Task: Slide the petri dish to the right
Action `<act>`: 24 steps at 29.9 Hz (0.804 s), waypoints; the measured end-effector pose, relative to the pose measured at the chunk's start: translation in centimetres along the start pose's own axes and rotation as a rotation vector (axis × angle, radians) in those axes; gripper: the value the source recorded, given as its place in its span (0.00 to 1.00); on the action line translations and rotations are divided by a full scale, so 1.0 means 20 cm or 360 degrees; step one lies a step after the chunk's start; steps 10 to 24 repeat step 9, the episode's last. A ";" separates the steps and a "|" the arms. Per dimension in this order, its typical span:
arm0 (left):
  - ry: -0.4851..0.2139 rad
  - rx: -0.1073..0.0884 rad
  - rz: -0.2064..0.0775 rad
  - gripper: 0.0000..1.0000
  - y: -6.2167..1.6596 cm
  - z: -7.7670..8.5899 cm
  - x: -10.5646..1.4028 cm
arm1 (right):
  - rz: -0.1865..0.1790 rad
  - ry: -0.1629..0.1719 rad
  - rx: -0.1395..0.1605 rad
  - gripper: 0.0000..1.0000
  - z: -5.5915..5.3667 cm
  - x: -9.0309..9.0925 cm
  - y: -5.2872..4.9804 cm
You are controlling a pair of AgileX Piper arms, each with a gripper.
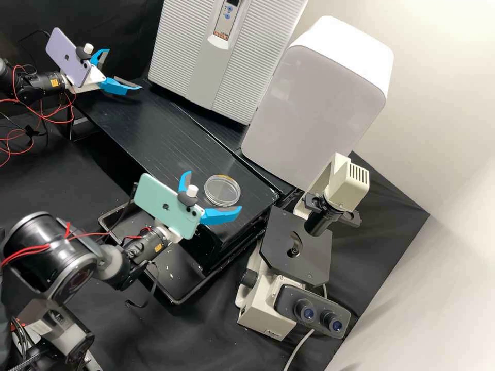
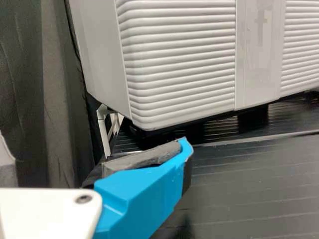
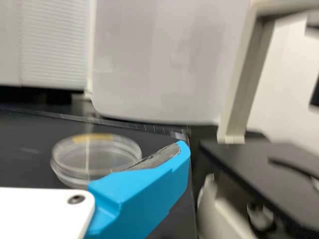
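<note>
The petri dish (image 1: 222, 190), likely light, slick and brittle, lies at the surface's (image 1: 154, 134) end by the microscope (image 1: 268, 304). Best pushed low on its wall. The right gripper (image 1: 213, 191), fingers wide, is just beside it; the left gripper (image 1: 124, 69) is wide too.

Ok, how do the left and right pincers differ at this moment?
The left pincer hangs by the ribbed white unit, far from the petri dish; the right pincer sits beside that dish. The left carries a lilac phone, the right a mint phone. Both are open.
</note>
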 end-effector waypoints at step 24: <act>0.0000 0.0000 0.0000 1.00 0.000 0.00 0.00 | 0.0120 0.0122 0.0143 1.00 -0.04 -0.16 0.08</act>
